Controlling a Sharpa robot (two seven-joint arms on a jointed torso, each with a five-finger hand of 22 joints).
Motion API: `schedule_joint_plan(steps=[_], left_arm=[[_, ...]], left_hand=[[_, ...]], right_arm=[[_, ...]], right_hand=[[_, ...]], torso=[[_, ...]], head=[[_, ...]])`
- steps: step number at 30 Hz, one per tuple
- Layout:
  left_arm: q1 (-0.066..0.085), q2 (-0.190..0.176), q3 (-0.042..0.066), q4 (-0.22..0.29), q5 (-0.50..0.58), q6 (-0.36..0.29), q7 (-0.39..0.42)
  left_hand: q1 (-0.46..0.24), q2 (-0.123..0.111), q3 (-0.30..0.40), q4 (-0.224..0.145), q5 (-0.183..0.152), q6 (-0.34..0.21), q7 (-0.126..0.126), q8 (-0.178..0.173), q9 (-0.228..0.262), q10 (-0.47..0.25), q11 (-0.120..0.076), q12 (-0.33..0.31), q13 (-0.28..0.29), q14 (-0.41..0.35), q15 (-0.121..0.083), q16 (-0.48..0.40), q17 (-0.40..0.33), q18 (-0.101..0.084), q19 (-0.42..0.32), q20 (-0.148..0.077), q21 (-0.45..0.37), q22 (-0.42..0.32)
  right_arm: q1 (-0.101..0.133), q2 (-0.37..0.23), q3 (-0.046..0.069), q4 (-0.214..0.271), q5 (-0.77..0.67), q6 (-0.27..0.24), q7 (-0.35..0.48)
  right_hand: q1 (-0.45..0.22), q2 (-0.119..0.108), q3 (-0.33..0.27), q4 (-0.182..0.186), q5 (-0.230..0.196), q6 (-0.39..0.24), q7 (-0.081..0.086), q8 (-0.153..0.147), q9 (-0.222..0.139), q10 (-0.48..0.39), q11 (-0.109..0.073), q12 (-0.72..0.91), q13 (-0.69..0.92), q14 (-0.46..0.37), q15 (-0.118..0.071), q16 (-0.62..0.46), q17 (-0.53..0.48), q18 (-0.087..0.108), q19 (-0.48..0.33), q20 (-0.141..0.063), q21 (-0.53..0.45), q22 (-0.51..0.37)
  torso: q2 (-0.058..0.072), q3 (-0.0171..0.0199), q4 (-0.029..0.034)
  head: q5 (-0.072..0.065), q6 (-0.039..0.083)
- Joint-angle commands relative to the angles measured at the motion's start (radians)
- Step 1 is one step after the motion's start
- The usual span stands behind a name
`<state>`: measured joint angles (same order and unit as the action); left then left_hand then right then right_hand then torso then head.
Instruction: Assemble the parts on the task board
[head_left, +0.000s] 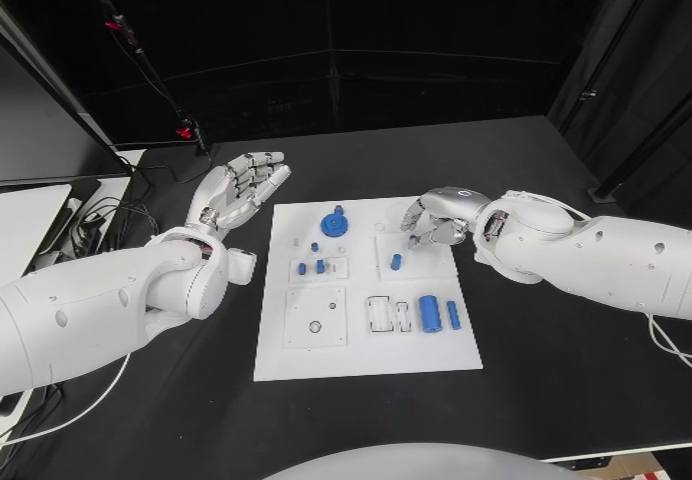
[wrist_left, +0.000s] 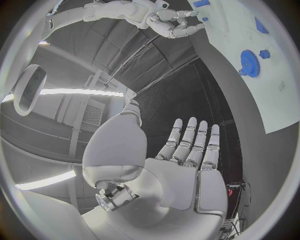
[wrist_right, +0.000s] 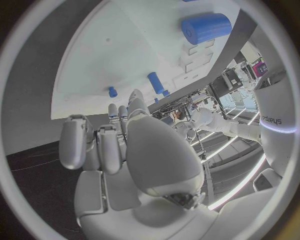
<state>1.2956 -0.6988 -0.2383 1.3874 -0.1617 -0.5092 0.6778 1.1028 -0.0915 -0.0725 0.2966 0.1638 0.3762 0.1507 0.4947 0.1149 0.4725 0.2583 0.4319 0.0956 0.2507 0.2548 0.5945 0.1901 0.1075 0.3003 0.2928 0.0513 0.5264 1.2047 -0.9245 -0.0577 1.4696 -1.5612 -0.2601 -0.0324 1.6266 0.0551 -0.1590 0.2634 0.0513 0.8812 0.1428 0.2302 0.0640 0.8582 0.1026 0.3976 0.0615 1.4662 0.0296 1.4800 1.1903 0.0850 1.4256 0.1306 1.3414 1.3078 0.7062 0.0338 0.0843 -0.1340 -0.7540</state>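
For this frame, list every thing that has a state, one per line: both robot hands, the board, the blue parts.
Left robot hand: open, fingers spread, off the board's left edge.
Right robot hand: fingers curled over the board; whether it holds anything is unclear.
Task board: flat on the table.
Blue gear: on the board.
Blue cylinder: lying on the board.
Blue peg: near the right fingers.

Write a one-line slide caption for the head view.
Right hand hovers near a small blue part on the task board; left hand open beside it.
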Motion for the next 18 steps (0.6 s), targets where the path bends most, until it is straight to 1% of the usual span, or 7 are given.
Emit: schedule_joint_plan(steps=[1, 5, 10, 14, 18], left_arm=[[0.001, -0.001, 0.001, 0.001, 0.010, 0.006, 0.170], [0.001, -0.001, 0.001, 0.001, 0.010, 0.006, 0.167], [0.001, -0.002, 0.001, 0.002, 0.010, 0.008, 0.164], [0.001, -0.002, 0.001, 0.003, 0.010, 0.009, 0.161], [0.001, -0.003, 0.001, 0.003, 0.010, 0.009, 0.158]], left_hand=[[0.000, 0.015, 0.009, 0.001, -0.005, -0.009, 0.144, 0.011, 0.002, -0.011, -0.001, 0.011, 0.001, -0.008, 0.001, 0.009, -0.003, -0.012, 0.011, -0.001, 0.005, -0.002], [0.003, 0.028, 0.014, 0.000, -0.004, -0.016, 0.144, 0.027, 0.002, -0.017, -0.001, 0.025, 0.000, -0.011, 0.002, 0.021, -0.008, -0.014, 0.014, 0.000, 0.005, -0.004], [0.011, 0.043, 0.020, -0.001, 0.004, -0.024, 0.144, 0.044, 0.001, -0.024, -0.001, 0.043, -0.002, -0.013, 0.004, 0.036, -0.015, -0.018, 0.020, 0.000, 0.007, -0.004], [0.015, 0.050, 0.022, -0.001, 0.009, -0.028, 0.144, 0.052, 0.001, -0.026, 0.000, 0.051, -0.003, -0.015, 0.005, 0.042, -0.019, -0.019, 0.022, 0.000, 0.007, -0.005], [0.019, 0.059, 0.023, -0.002, 0.011, -0.030, 0.144, 0.060, 0.000, -0.029, 0.000, 0.059, -0.004, -0.015, 0.005, 0.049, -0.022, -0.019, 0.026, -0.001, 0.007, -0.004]], right_arm=[[0.000, 0.004, 0.001, 0.001, -0.073, 0.036, -0.053], [-0.001, 0.010, 0.001, -0.001, -0.090, 0.027, -0.074], [-0.002, 0.016, 0.001, -0.003, -0.103, 0.012, -0.103], [-0.002, 0.018, 0.001, -0.003, -0.115, 0.018, -0.125], [-0.002, 0.019, 0.001, -0.004, -0.123, 0.037, -0.145]], right_hand=[[0.008, -0.005, 0.005, 0.003, -0.004, 0.010, -0.002, -0.009, 0.001, 0.011, 0.000, -0.010, 0.001, 0.032, -0.010, -0.005, -0.002, -0.011, -0.006, -0.004, -0.006, 0.060], [0.020, -0.004, 0.012, 0.001, -0.004, 0.015, -0.003, -0.014, 0.002, 0.018, -0.002, -0.018, 0.001, 0.032, -0.012, -0.005, 0.000, -0.012, -0.004, -0.006, -0.005, 0.061], [0.037, 0.001, 0.025, -0.001, -0.004, 0.020, 0.000, -0.022, 0.002, 0.022, -0.002, -0.033, 0.000, 0.033, -0.013, -0.006, 0.002, -0.012, -0.003, -0.008, -0.005, 0.061], [0.043, 0.002, 0.030, -0.001, -0.004, 0.022, 0.000, -0.026, 0.002, 0.024, -0.002, -0.039, 0.000, 0.033, -0.013, -0.007, -0.001, -0.012, -0.003, -0.008, -0.007, 0.059], [0.050, 0.005, 0.036, 0.001, -0.004, 0.029, -0.004, -0.030, 0.002, 0.035, -0.003, -0.045, 0.001, 0.033, -0.014, -0.008, 0.000, -0.012, -0.003, -0.009, -0.007, 0.059]], torso=[[0.000, 0.0005, 0.0010], [-0.001, 0.0001, -0.0001], [0.000, 0.0006, 0.0015], [0.000, 0.0001, 0.0006], [0.000, -0.0003, -0.0002]], head=[[0.003, -0.002], [0.005, -0.004], [0.007, -0.006], [0.009, -0.006], [0.009, -0.008]])
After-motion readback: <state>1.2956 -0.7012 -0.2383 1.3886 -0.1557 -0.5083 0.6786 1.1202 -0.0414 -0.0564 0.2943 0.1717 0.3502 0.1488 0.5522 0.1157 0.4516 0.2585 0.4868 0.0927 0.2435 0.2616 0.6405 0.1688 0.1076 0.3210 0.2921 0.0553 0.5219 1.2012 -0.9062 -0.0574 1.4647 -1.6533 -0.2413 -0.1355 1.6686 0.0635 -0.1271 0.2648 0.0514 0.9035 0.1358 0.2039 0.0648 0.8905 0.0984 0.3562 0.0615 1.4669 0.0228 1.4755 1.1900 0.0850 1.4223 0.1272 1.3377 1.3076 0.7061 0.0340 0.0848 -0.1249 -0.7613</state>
